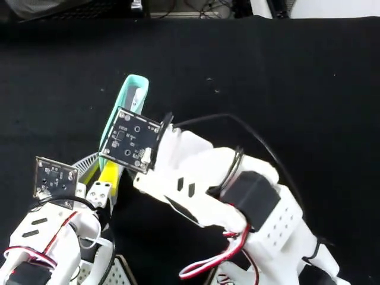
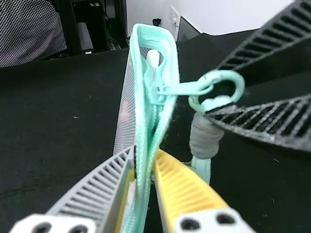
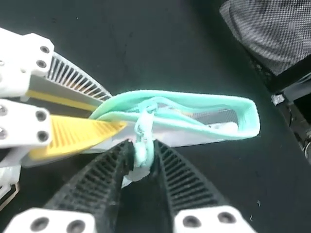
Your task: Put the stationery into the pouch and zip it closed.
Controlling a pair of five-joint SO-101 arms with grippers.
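Observation:
The pouch [image 1: 132, 98] is grey mesh with teal zipper trim and is held on edge above the black table. My left gripper [image 2: 143, 158], one grey finger and one yellow finger [image 2: 181, 187], is shut on the pouch's near end [image 2: 146, 126]. My right gripper [image 3: 142, 145] has black ribbed fingers [image 3: 104, 177] shut on the teal zipper pull [image 3: 143, 131], beside the left gripper [image 3: 104, 121]. The zipper's far end gapes open, and a white item [image 3: 224, 127] shows inside. In the left wrist view the pull's ring [image 2: 216, 90] hangs from the black fingers [image 2: 262, 116].
Both arms crowd the table's front left, the right arm's white body [image 1: 237, 196] lying across the middle. A white perforated piece [image 1: 122, 273] sits at the front edge. Black cloth [image 1: 285, 71] stretches back and right. A mesh chair [image 2: 29, 29] stands beyond the table.

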